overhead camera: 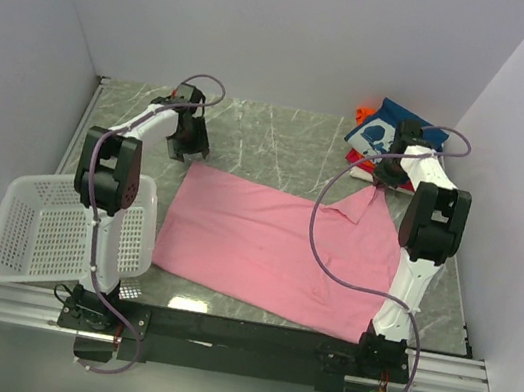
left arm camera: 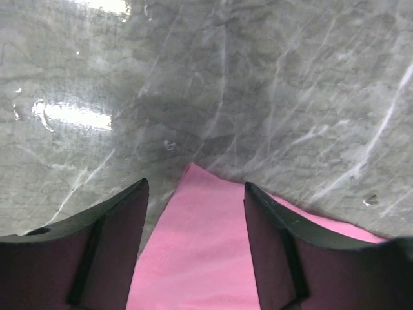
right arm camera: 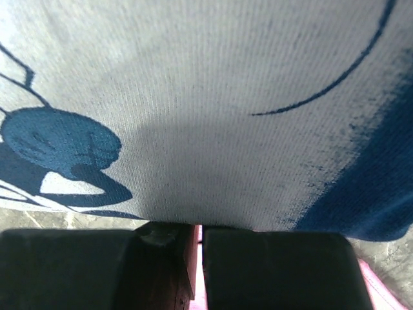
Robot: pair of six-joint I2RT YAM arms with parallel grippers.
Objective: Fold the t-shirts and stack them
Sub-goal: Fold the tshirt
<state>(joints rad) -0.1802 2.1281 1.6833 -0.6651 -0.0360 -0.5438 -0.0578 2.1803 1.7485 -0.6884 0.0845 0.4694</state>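
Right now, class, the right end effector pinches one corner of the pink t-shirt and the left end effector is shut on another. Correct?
No: the left end effector is open over its corner of the pink t-shirt, as the left wrist view shows.

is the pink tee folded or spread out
Spread out. The pink tee lies flat across the table, unfolded; only its far right corner is lifted, pinched in the right gripper.
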